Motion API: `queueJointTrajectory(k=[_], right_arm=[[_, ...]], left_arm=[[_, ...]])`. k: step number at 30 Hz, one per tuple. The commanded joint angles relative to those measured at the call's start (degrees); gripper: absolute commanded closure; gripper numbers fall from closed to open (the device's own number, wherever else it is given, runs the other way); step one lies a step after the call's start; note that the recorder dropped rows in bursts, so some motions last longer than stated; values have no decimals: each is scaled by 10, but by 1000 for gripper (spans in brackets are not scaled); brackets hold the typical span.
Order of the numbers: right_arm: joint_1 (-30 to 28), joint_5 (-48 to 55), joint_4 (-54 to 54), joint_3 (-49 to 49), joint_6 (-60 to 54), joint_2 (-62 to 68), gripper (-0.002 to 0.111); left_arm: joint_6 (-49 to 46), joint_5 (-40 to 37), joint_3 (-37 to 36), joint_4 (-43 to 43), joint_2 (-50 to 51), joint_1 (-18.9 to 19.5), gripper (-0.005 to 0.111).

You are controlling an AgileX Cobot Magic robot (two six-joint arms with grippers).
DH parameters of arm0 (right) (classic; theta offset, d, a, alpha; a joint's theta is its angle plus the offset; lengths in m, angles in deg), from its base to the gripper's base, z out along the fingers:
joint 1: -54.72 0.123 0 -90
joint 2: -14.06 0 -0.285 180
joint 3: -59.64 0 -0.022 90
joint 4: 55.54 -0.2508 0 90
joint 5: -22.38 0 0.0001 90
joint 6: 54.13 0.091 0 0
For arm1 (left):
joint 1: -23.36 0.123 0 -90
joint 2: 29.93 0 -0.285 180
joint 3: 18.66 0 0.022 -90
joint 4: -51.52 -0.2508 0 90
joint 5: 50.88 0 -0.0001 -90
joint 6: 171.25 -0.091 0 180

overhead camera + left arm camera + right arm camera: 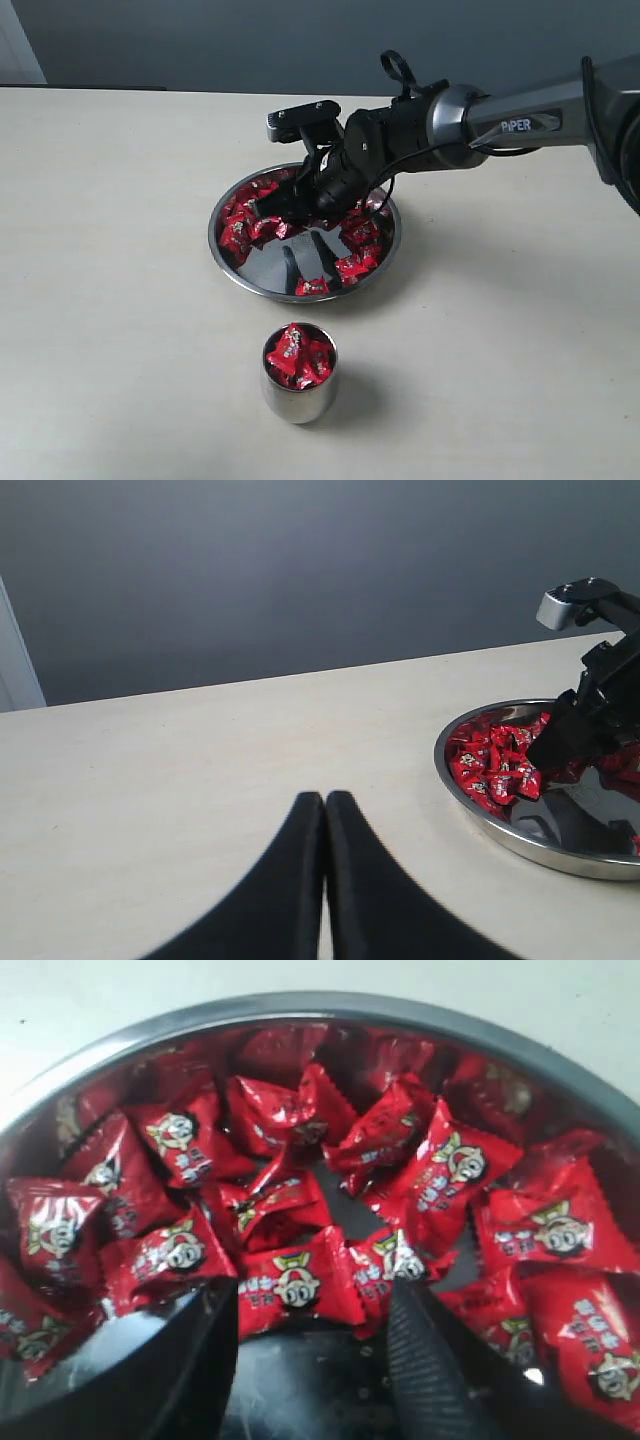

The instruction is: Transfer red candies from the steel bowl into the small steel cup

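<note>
You had the small steel cup (298,398) already heaped with red candies (298,355), many more lay in the steel bowl (268,268), and your right gripper (310,1305) hung open over them, holding nothing.

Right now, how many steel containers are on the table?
2. The steel bowl lies beneath the right gripper; the small steel cup stands apart from it, nearer in the exterior view. None seems hidden.
</note>
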Motion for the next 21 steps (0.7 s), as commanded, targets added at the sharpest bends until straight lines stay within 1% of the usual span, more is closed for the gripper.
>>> queueJointTrajectory(k=[1,8,11,13,17,21], right_arm=[[-2,4,-23,4,0,-1,62],[-2,4,-29,4,0,20,62],[-2,-5,-38,4,0,21,64],[-2,-8,-44,7,0,21,68],[-2,-15,-44,9,0,21,82],[-2,-20,-44,9,0,24,92]], left_arm=[[0,3,-3,1,-3,0,105],[0,2,-3,1,-3,0,105],[0,2,-3,1,-3,0,105],[0,2,-3,1,-3,0,105],[0,2,-3,1,-3,0,105],[0,2,-3,1,-3,0,105]])
